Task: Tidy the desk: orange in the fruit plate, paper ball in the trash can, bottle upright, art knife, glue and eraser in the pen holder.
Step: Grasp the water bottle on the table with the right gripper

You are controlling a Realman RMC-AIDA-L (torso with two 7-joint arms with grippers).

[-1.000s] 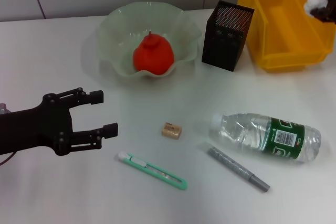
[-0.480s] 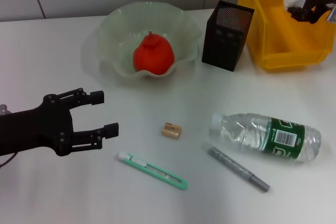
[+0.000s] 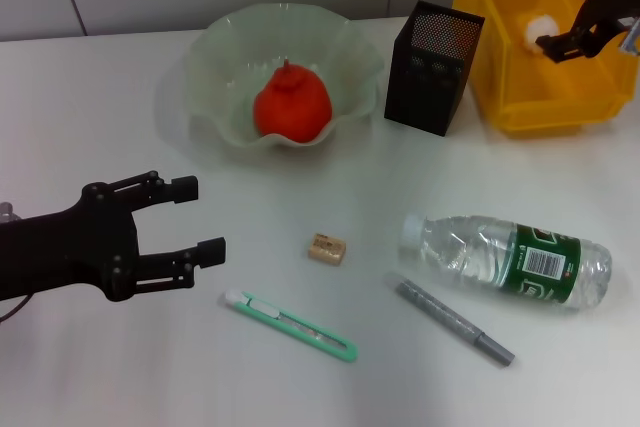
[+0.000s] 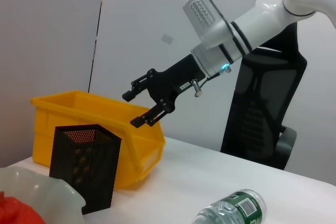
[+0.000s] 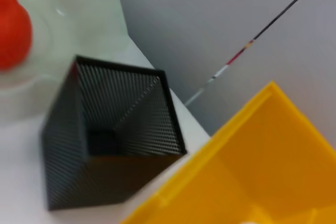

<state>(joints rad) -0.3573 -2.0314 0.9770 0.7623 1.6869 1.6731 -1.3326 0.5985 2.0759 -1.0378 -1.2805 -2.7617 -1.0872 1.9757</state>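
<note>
- The right gripper (image 3: 565, 42) hangs over the yellow plastic bin (image 3: 520, 97) that serves as the trash can. Its fingers are spread and released, holding nothing.
- The white crumpled paper ball (image 3: 541, 27) sits just beside those fingertips, inside the bin's walls. Whether it rests on the floor or is mid-drop cannot be told. If it clung to a finger (image 3: 585, 17), pulling away could flick it back over the rim.
- The left gripper (image 3: 165, 222) hovers above the white bench (image 3: 320, 387), fingers parted and empty. The green art knife (image 3: 290, 325) lies near its lower fingertip, and the small tan eraser (image 3: 326, 249) a little further beyond the tips.
- The grey glue stick (image 3: 455, 323) lies just beside the clear plastic bottle (image 3: 505, 260), which lies on its side. Righting the bottle could roll it or nudge the glue.
- The red-orange fruit (image 3: 291, 104) already sits in the pale green wavy plate (image 3: 215, 67).
- The black mesh pen holder (image 3: 432, 67) stands close beside the bin. A hasty retreat could clip and tip it.
</note>
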